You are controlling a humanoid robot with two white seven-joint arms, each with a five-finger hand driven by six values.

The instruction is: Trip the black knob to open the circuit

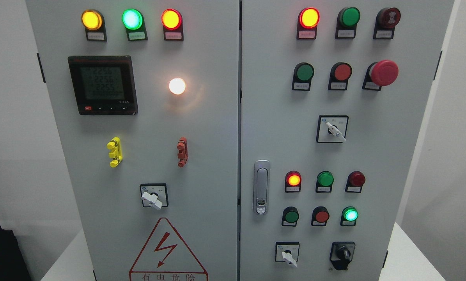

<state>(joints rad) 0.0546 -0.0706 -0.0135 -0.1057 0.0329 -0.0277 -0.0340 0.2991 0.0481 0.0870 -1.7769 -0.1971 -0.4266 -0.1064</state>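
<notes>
The black knob [343, 254] sits at the lower right of the right door of a grey electrical cabinet [201, 128], on a black plate. Its pointer stands close to upright. A white-handled selector switch [288, 255] is to its left. Neither of my hands shows in the head view.
The right door carries red and green lamps and buttons, a red mushroom stop button [383, 73], a white selector [334, 130] and a door latch [261, 187]. The left door has a meter [103, 84], lit lamps, yellow [115, 152] and red [182, 152] terminals, and a warning triangle [166, 251].
</notes>
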